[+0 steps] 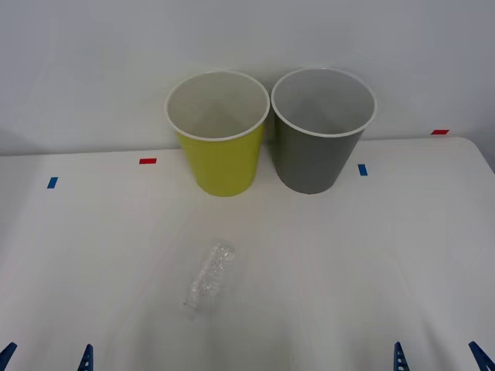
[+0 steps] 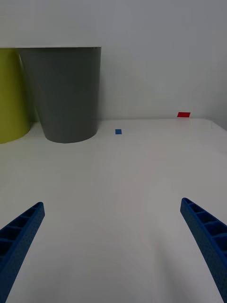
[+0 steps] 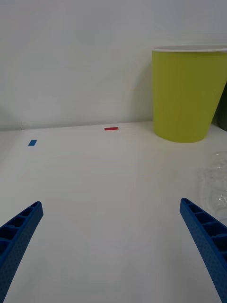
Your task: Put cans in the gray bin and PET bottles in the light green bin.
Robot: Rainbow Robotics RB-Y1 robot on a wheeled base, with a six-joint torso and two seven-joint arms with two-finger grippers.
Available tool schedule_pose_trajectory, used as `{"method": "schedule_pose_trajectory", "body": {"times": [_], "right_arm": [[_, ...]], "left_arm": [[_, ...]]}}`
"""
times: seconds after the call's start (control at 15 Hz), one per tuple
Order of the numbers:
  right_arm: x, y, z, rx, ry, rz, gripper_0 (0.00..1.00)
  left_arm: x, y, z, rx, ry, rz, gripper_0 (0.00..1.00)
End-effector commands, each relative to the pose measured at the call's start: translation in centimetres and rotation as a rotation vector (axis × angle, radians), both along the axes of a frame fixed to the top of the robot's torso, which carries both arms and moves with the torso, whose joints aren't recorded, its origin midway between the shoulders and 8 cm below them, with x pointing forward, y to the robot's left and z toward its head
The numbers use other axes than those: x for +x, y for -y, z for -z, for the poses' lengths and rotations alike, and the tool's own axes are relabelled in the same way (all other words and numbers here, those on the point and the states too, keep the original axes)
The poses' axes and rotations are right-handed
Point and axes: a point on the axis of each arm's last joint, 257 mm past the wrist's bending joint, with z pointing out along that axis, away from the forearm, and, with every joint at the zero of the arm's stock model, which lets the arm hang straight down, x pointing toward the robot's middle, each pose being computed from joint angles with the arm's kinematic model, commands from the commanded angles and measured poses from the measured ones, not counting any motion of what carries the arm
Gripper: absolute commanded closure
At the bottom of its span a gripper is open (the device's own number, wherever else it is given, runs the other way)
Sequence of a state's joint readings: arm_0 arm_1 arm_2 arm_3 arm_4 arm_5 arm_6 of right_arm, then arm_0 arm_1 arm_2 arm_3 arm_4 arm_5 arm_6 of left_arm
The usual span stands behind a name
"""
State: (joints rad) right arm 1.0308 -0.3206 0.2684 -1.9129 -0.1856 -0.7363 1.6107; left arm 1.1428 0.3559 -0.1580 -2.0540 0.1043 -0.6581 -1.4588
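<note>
A crushed clear PET bottle (image 1: 210, 277) lies on its side on the white table, in front of the light green bin (image 1: 219, 135). Right of that bin, almost touching it, stands the gray bin (image 1: 320, 131); both are upright near the back wall. My left gripper (image 1: 46, 359) is open at the front left edge, well left of the bottle, with nothing between its fingers. In the left wrist view the PET bottle (image 3: 215, 182) lies beside one finger, and the light green bin (image 3: 187, 92) stands beyond. My right gripper (image 1: 438, 357) is open at the front right, facing the gray bin (image 2: 64, 92).
Small tape marks dot the white table (image 1: 371, 255): blue tape (image 1: 52, 183) and red tape (image 1: 148, 161) on the left, blue tape (image 1: 362, 169) and red tape (image 1: 439, 132) on the right. A white wall rises right behind the bins.
</note>
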Motion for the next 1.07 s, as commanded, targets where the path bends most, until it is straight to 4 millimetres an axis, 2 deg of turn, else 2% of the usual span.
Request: {"method": "schedule_pose_trajectory", "body": {"times": [0.07, 0.8, 0.87, 0.93, 1.0, 1.07], "right_arm": [[0.0, 0.0, 0.0, 0.000, 0.000, 0.000, 0.00], [0.0, 0.0, 0.0, 0.000, 0.000, 0.000, 0.00], [0.0, 0.0, 0.0, 0.000, 0.000, 0.000, 0.00], [0.0, 0.0, 0.0, 0.000, 0.000, 0.000, 0.00], [0.0, 0.0, 0.0, 0.000, 0.000, 0.000, 0.00], [0.0, 0.0, 0.0, 0.000, 0.000, 0.000, 0.00]], "left_arm": [[0.0, 0.0, 0.0, 0.000, 0.000, 0.000, 0.00], [0.0, 0.0, 0.0, 0.000, 0.000, 0.000, 0.00], [0.2, 0.3, 1.5, -0.017, -0.024, -0.008, 0.00], [0.1, 0.0, 1.6, -0.011, -0.024, -0.008, 0.01], [0.0, -0.1, 1.4, 0.007, -0.020, 0.007, 0.09], [0.0, -0.1, 1.4, 0.026, -0.024, 0.026, 0.10]]}}
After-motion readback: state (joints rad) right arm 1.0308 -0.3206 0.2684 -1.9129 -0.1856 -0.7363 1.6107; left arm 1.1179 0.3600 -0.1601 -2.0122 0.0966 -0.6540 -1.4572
